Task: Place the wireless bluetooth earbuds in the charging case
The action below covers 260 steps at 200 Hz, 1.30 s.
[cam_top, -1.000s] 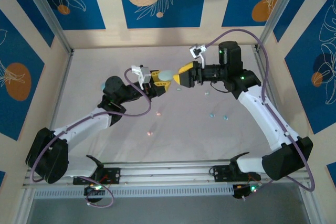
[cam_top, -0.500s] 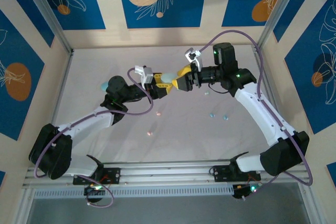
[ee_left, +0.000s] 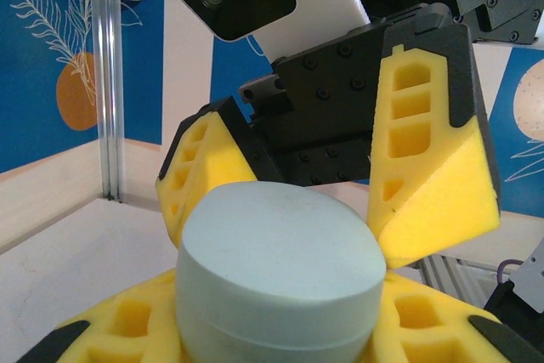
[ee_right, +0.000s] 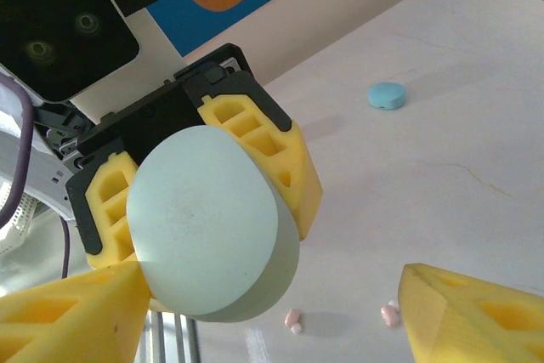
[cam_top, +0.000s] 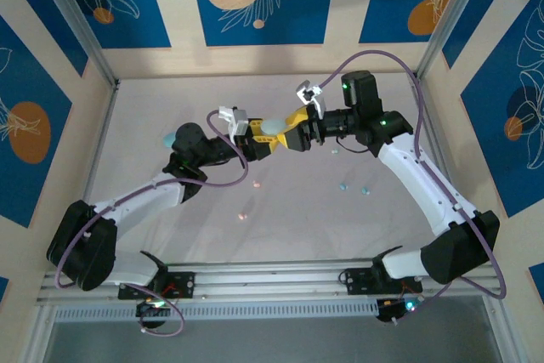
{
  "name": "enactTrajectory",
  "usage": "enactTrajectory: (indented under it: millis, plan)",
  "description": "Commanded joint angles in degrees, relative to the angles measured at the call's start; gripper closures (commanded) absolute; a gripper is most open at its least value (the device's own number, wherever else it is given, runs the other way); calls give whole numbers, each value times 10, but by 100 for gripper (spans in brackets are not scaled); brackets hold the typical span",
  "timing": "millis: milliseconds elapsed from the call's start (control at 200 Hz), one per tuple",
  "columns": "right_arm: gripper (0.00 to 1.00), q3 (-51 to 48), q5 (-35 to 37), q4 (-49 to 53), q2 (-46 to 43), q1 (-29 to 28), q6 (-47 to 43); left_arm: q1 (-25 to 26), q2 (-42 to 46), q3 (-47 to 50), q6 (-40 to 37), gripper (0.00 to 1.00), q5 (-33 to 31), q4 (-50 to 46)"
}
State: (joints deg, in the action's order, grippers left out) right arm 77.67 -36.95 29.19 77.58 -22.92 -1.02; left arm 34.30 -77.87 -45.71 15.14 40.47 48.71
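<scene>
From above, the left gripper (cam_top: 265, 138) is clamped on the mint charging case (cam_top: 271, 127) held off the table (cam_top: 297, 231), and the right gripper (cam_top: 286, 133) meets it nose to nose. The earbuds (cam_top: 344, 185) lie scattered on the surface below, well apart from the case. In the left wrist view, the case (ee_left: 280, 269) sits between that arm's yellow fingers with its lid seam closed, and the right gripper's jaws stand wide on either side of it. In the right wrist view, two pink earbuds (ee_right: 293, 320) and a blue disc (ee_right: 388, 95) rest on the table. Judging by this, no earbud is in the case; opening it, picking and inserting all remain.
</scene>
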Motion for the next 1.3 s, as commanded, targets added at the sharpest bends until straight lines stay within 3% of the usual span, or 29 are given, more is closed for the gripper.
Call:
enactTrajectory:
  millis: [0,265,490,820,1040,1156,1296]
  plan:
    - [24,19,16,-17,10,5,30,8,11,-18,-6,71,25,6]
    - [24,43,-27,-29,32,29,106,8,22,-20,-29,71,25,-24]
    - [24,84,15,11,68,33,141,9,19,-19,-27,71,27,-15]
    - [22,116,-35,-1,51,69,227,9,29,-1,-44,71,-2,-15]
    - [22,60,37,-48,-5,136,283,9,41,14,-55,71,-28,-8]
    - [24,36,-87,-71,-10,148,252,9,45,17,-57,70,-39,-2]
    - [26,63,-140,-8,24,129,321,9,44,14,-72,70,-42,1]
